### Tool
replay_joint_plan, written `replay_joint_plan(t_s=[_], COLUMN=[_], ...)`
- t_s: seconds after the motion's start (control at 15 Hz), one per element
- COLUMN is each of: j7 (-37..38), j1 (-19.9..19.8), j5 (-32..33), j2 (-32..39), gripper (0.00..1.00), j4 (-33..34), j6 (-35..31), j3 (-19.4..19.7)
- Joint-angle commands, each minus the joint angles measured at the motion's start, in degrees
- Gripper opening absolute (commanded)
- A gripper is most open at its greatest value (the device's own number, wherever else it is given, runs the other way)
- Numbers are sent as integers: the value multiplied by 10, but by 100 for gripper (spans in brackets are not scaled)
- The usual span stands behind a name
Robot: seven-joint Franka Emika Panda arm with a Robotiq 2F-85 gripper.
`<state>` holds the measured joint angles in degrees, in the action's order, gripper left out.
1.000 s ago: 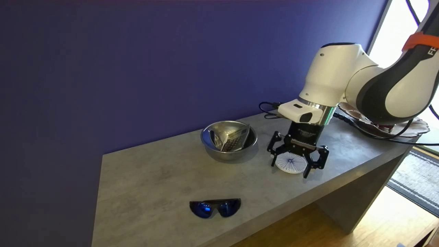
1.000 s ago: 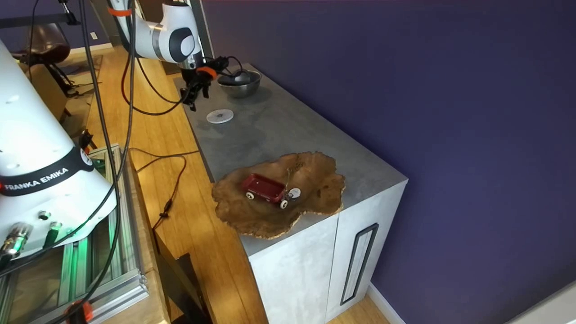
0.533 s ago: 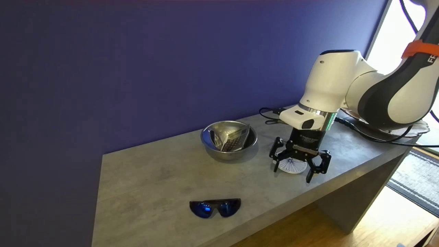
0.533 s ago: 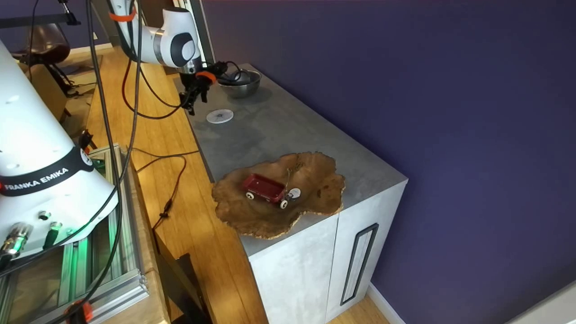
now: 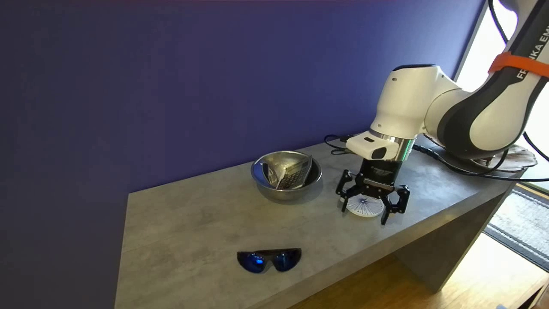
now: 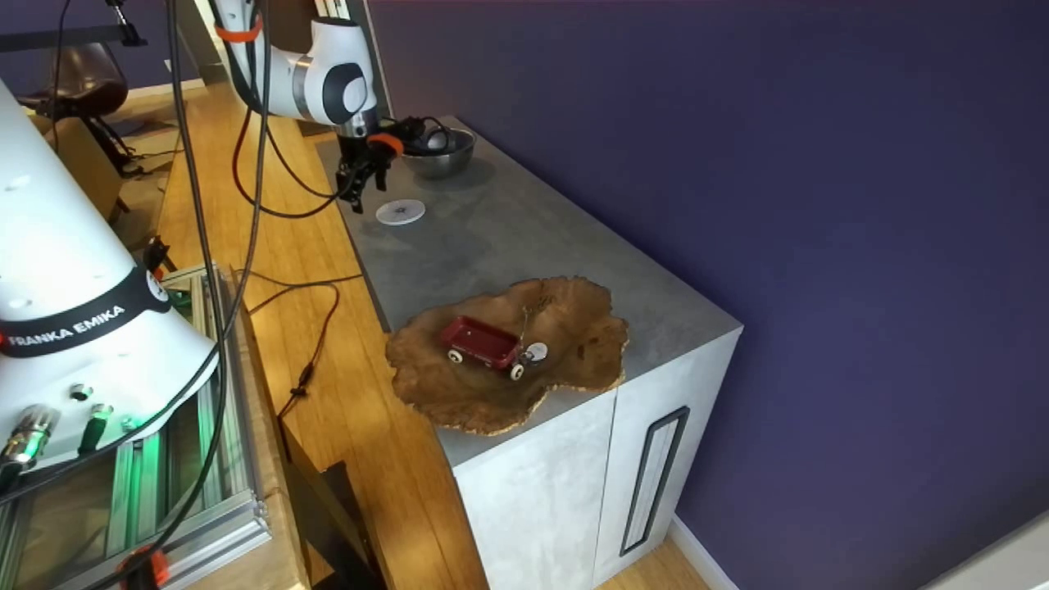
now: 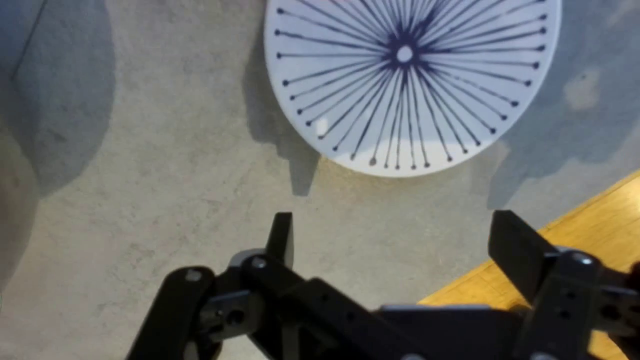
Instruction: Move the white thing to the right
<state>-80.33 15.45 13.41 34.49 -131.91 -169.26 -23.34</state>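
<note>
So the white disc (image 7: 411, 87) is lying flat on the grey counter (image 5: 193, 231), with dark blue lines fanning out from its centre. The gripper (image 7: 392, 214) is just beside it, on the side away from the purple wall (image 5: 206, 86), and its 2 fingers (image 7: 281, 239) are spread wide, with bare counter showing between the tips. In the wrist view there's a strip of counter between those tips and the disc's rim, so they're apart. Can't tell if the tips are touching the counter though.

As for the other stuff: in an exterior view there's 1 metal bowl (image 5: 286, 196) near the wall with a grater (image 5: 296, 175) tilted inside it, and some blue-lensed sunglasses (image 5: 278, 259) lie closer to the counter's edge. There's also a wooden tray (image 6: 586, 315) on the counter, apart from the disc, holding 1 red toy wagon (image 6: 482, 340).
</note>
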Motion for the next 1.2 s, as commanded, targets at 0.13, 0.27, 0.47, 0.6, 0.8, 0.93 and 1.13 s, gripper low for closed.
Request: replay_joint_plan(t_s=[0.13, 0.27, 0.47, 0.6, 0.8, 0.93, 1.13], j7=[-14, -25, -22, -22, -24, -32, -47], j1=[-27, -33, -31, -32, -29, -30, -31], j5=[20, 18, 18, 16, 22, 26, 35], j2=[38, 47, 49, 47, 47, 49, 48], gripper=[100, 100, 100, 100, 100, 100, 100], j4=[37, 44, 51, 54, 62, 65, 63], j6=[20, 34, 54, 66, 78, 77, 71], j3=[-21, -33, -28, -26, -15, -9, 3])
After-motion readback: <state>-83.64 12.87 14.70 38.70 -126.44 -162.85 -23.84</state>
